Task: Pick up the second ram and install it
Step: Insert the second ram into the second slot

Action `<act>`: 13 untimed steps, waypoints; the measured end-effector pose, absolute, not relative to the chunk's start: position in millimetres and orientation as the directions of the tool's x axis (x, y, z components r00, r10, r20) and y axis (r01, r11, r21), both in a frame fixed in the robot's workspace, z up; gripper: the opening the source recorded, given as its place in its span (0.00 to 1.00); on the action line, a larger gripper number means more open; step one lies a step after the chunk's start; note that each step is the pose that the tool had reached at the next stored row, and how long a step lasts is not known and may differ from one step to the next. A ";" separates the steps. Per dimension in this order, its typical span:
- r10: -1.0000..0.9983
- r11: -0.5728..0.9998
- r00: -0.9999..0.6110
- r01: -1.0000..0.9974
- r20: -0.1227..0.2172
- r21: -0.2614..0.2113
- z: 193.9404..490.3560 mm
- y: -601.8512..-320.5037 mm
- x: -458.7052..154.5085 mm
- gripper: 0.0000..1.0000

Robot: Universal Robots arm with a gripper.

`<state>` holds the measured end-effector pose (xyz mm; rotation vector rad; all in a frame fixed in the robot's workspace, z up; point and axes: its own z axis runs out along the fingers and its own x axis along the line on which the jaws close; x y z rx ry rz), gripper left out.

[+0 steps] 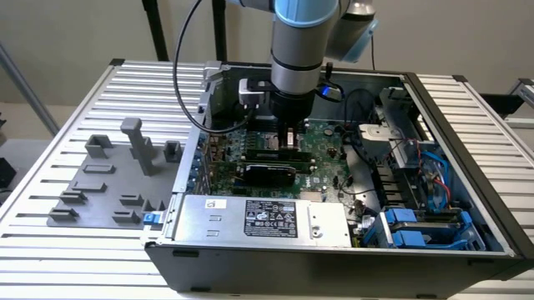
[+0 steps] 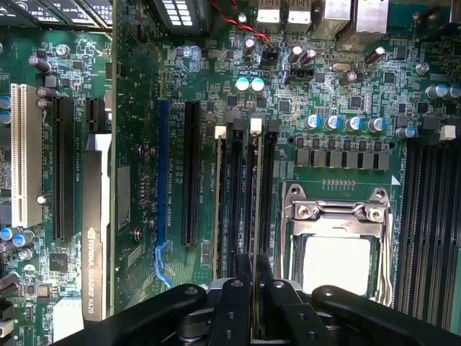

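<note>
My gripper (image 1: 288,137) reaches down into the open computer case (image 1: 467,144), just above the green motherboard (image 1: 321,153). In the wrist view its two black fingers (image 2: 243,270) are shut on the second ram (image 2: 253,194). The ram shows edge-on as a thin tan line running along a memory slot beside the CPU socket (image 2: 338,245). Whether it is fully seated in the slot I cannot tell. Another thin stick (image 2: 218,209) stands edge-on in a neighbouring slot. My gripper (image 2: 253,263) sits centred over the held stick.
A grey fixture plate (image 1: 117,187) with posts lies on the slatted table at the exterior view's left. Inside the case are a silver power supply (image 1: 250,215), a black expansion card (image 2: 94,231), blue drive bays (image 1: 417,228) and loose cables (image 1: 359,100).
</note>
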<state>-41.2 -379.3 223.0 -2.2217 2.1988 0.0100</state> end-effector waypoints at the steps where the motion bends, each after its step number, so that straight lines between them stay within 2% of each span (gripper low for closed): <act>1: -1.000 -0.010 0.010 -1.000 -0.016 -0.007 223.0 -379.3 -41.2 0.00; 13: -1.000 -0.010 0.011 -1.000 -0.016 -0.007 221.7 -379.3 -41.2 0.00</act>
